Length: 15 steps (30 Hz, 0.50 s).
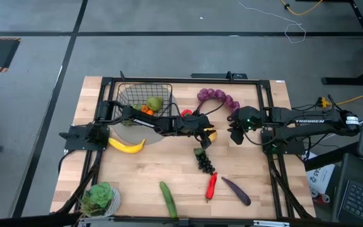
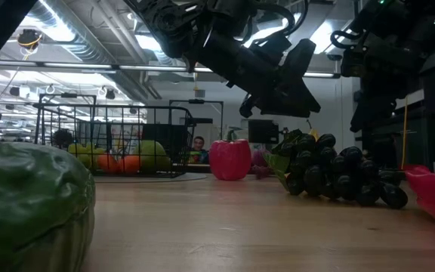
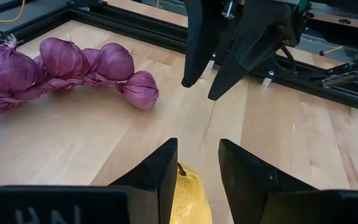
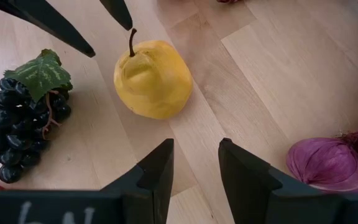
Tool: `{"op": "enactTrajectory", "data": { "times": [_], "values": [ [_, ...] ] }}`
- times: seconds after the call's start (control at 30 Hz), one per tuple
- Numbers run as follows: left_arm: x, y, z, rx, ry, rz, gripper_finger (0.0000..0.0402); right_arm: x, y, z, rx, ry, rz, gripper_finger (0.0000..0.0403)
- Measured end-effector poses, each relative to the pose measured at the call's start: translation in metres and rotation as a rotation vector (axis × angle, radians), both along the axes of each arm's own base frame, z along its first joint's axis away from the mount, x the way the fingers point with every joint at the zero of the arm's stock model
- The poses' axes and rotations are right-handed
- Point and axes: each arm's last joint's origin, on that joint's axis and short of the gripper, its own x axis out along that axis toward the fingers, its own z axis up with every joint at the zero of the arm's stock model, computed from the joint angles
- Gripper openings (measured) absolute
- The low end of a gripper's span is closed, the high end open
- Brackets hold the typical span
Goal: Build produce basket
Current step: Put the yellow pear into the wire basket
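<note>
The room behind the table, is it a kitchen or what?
Not a kitchen: more likely a robot lab or workshop. Two robot arms work at a wooden table framed in black rails, cables trail over a grey floor, and bare ceiling pipes and strip lights show behind.

Note for you, operator: black wire basket (image 1: 145, 96) upright at worktop's far left, holding green fruit (image 1: 154, 103) and orange pieces (image 1: 145, 110). Banana (image 1: 126, 146) lies just in front of it. Yellow pear (image 4: 152, 79) near centre, dark grapes (image 1: 204, 160) beside it. Cucumber (image 1: 167, 199), red chili (image 1: 211, 185), eggplant (image 1: 236, 190) along near edge.
</note>
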Motion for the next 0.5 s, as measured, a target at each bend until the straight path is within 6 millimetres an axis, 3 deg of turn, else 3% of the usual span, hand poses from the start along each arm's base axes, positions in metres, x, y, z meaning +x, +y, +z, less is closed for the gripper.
{"op": "enactTrajectory", "data": {
  "times": [0.5],
  "values": [
    [-0.0004,0.0015,-0.0013,-0.027,0.007,0.006,0.0115,0.0000,0.0002,-0.0001,0.022,-0.004,-0.016,0.0129]
  ]
}}
